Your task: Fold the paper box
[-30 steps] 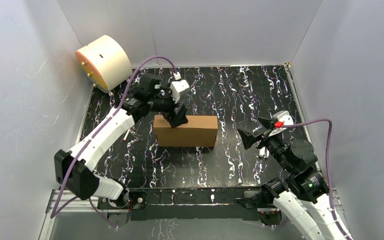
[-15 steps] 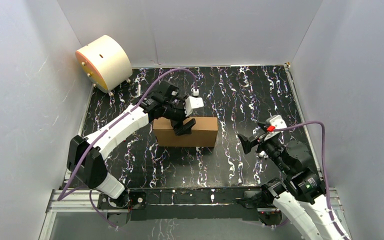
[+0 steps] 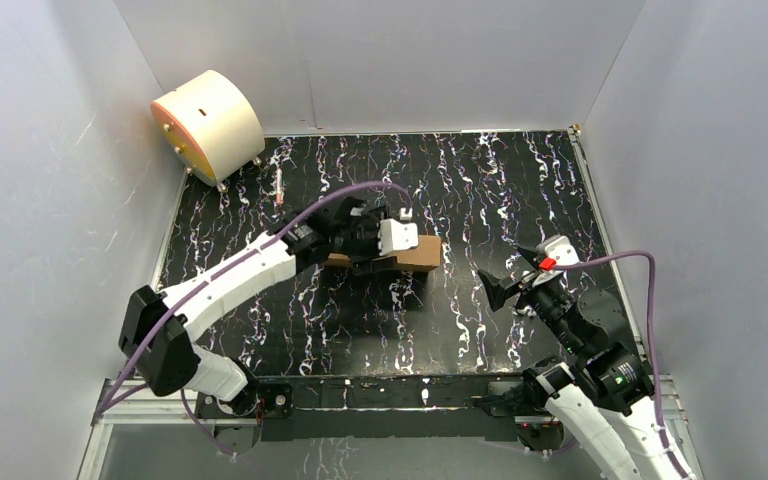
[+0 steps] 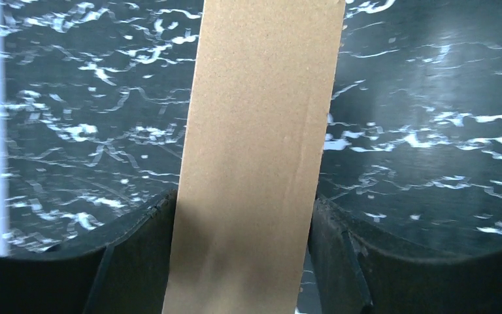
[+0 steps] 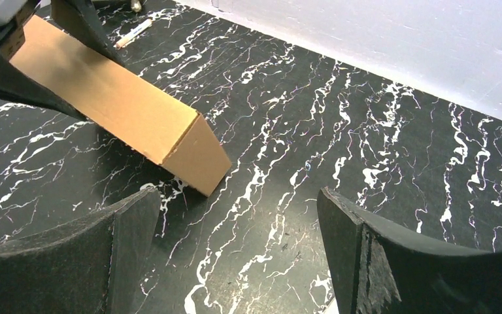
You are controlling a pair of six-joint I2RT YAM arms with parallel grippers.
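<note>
Your box (image 3: 418, 252) sits mid table (image 3: 500, 180), folded shut as far as I can tell, tilted in your left gripper (image 4: 243, 219) clamped across it, right gripper (image 5: 236, 196) gaping nearby, so I'd say only setting it flat is left.

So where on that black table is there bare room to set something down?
Widest: the far right corner, between the paper box and the walls. Also the near strip between box and arm bases. Crowded: the middle, where the left claw grips the box, and around the right claw.
</note>
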